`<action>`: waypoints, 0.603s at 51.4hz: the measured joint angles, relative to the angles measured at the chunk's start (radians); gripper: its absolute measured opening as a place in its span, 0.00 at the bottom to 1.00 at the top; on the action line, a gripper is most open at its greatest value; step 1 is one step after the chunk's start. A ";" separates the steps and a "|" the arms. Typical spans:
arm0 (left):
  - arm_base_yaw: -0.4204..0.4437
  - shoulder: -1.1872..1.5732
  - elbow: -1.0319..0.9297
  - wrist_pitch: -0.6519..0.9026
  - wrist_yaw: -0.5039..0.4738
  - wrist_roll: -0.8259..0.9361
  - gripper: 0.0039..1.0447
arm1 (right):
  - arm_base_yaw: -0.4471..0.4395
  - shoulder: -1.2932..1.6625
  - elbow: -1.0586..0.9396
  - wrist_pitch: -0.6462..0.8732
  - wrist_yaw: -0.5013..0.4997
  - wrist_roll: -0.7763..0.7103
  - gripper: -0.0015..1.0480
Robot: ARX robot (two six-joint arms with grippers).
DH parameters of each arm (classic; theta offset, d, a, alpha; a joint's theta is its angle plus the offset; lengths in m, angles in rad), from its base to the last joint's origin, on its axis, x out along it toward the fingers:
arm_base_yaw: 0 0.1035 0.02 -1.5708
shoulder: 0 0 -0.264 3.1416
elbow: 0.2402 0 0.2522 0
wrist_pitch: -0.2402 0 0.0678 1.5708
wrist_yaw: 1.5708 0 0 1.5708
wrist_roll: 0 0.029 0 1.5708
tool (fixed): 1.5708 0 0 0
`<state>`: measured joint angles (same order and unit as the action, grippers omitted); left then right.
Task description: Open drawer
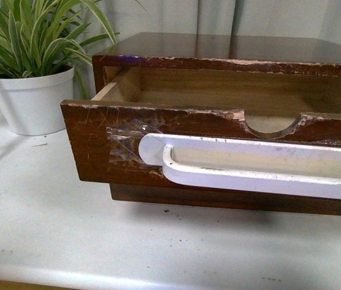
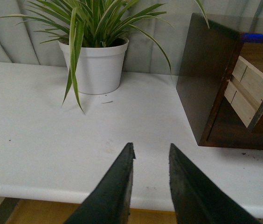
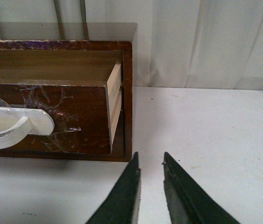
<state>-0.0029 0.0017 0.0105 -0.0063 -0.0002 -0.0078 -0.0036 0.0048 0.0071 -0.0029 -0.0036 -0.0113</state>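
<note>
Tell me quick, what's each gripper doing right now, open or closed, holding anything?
Left gripper: open, fingers slightly apart, holding nothing, over the white table.
Right gripper: open, narrow gap, holding nothing, clear of the dark brown scratched wooden drawer.

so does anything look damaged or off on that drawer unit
Yes. The drawer front is badly scratched, with chipped finish along its upper edge, and its white handle is held on with crinkled clear tape rather than proper fittings. The drawer already stands pulled out.

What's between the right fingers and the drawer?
Only bare white table separates the right fingers from the drawer, in the right wrist view.
</note>
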 joint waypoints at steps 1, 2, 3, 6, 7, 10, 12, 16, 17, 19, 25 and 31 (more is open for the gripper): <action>0.000 0.000 0.000 0.000 0.000 0.000 0.33 | 0.000 0.000 0.000 0.000 0.000 0.000 0.26; 0.000 0.000 0.000 0.000 0.000 0.000 0.34 | 0.000 0.000 0.000 0.000 0.000 0.000 0.28; 0.000 0.000 0.000 0.000 0.000 0.000 0.38 | 0.000 0.000 0.000 0.000 0.000 0.000 0.31; 0.000 0.000 0.000 0.000 0.000 0.000 0.46 | 0.000 0.000 0.000 0.000 0.000 0.000 0.39; 0.000 0.000 0.000 0.000 0.000 0.000 0.48 | 0.000 0.000 0.000 0.000 0.000 0.000 0.43; 0.000 0.000 0.000 0.000 0.000 0.000 0.58 | 0.000 0.000 0.000 0.000 0.000 0.000 0.51; 0.000 0.000 0.000 0.000 0.000 0.000 0.65 | 0.000 0.000 0.000 0.000 0.000 0.000 0.58; 0.000 0.000 0.000 0.000 0.000 0.000 0.82 | 0.000 0.000 0.000 0.000 0.000 0.000 0.77; 0.000 0.000 0.000 0.000 0.000 0.000 0.88 | 0.000 0.000 0.000 0.000 0.000 0.000 0.80; 0.000 0.000 0.000 0.000 0.000 0.000 0.93 | 0.000 0.000 0.000 0.000 0.000 0.000 0.87; 0.000 0.000 0.000 0.000 0.000 0.001 0.94 | 0.000 0.000 0.000 0.000 0.000 0.001 0.91; 0.000 0.000 0.000 0.000 0.000 0.001 0.94 | 0.000 0.000 0.000 0.000 0.000 0.001 0.91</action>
<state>-0.0029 0.0017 0.0105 -0.0063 -0.0002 -0.0067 -0.0036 0.0048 0.0071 -0.0029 -0.0032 -0.0101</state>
